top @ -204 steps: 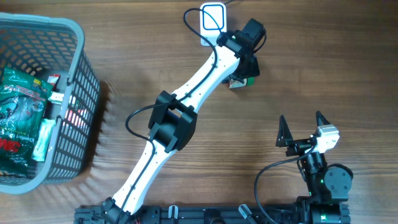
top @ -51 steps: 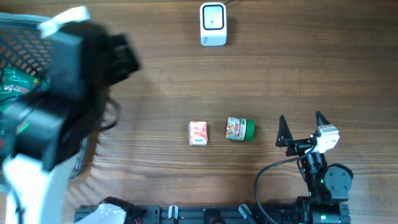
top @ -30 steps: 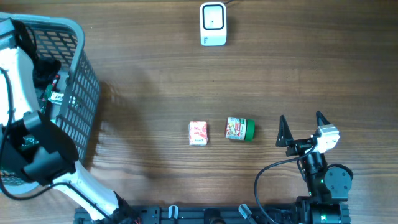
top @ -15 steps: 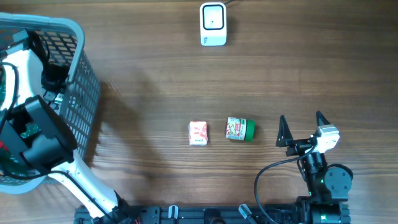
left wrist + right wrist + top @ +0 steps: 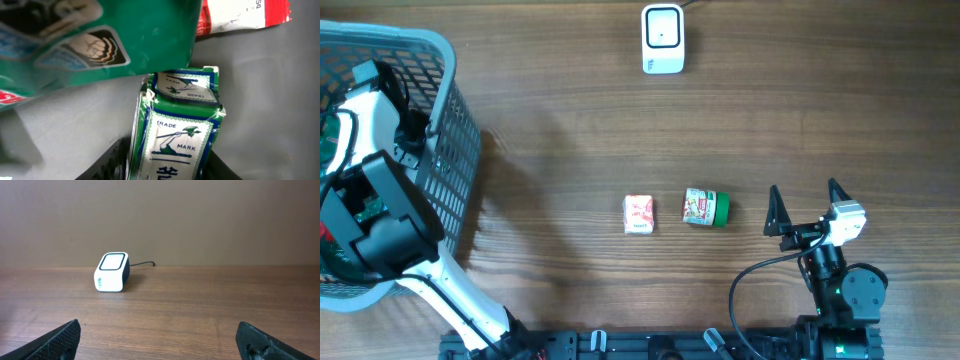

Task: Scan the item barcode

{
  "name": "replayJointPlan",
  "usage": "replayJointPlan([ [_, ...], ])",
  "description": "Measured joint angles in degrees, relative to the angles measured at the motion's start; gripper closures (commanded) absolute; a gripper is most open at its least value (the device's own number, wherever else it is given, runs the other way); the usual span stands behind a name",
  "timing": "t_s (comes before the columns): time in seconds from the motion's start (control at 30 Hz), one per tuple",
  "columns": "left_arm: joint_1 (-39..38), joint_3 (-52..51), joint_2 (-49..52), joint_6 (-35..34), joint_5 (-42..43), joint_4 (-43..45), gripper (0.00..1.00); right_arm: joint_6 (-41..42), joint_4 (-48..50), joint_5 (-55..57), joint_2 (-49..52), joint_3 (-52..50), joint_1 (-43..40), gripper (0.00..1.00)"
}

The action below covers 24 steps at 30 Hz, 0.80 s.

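— Scanner placement, seen from above?
— The white scanner stands at the far edge of the wooden surface. Near the middle, a small red and white carton lies just beside a green-capped jar, not touching it. The left arm reaches down into the grey basket at the left, and the arm hides its tool. The right tool sits to the right of the jar, spread wide with nothing in it.
— And the left wrist camera?
— The left tool is low over the basket floor. A green, white and blue packet printed "TRADE MARK" lies between the dark fingers, which run close along both its sides. Whether they pinch it I cannot tell. A large green bag overlaps the packet's far end, with a red and white wrapper beyond.
— Right wrist?
— Both fingertips stand far apart at the bottom corners, nothing between them. The scanner sits across the bare wood, left of centre, its cable trailing right.
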Motion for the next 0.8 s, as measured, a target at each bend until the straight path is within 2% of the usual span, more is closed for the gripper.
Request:
replayJointPlan([
  [0.23,0.02,-1.11,-2.14,0.0,-0.02,-1.42,0.66,0.0,0.0,0.0,0.0,0.0,0.0,0.0],
  [0.33,0.02,-1.4,-8.79,0.0,-0.04,-2.51,0.65,0.0,0.0,0.0,0.0,0.0,0.0,0.01],
  [0.4,0.02,-1.4,-12.48,0.0,-0.22,-2.54,0.41,0.0,0.0,0.0,0.0,0.0,0.0,0.0],
  [0.43,0.02,-1.4,-14.16,-0.02,-0.28,-2.47,0.48,0.0,0.0,0.0,0.0,0.0,0.0,0.0],
  [0.47,0.02,-1.4,-14.64,-0.15,-0.39,-2.38,0.61,0.0,0.0,0.0,0.0,0.0,0.0,0.0],
  [0.5,0.02,-1.46,-14.45,-0.17,-0.44,-1.79,0.67,0.0,0.0,0.0,0.0,0.0,0.0,0.0],
  [0.8,0.02,-2.69,-6.75,2.8,-0.44,-0.46,0.52,0.0,0.0,0.0,0.0,0.0,0.0,0.0],
])
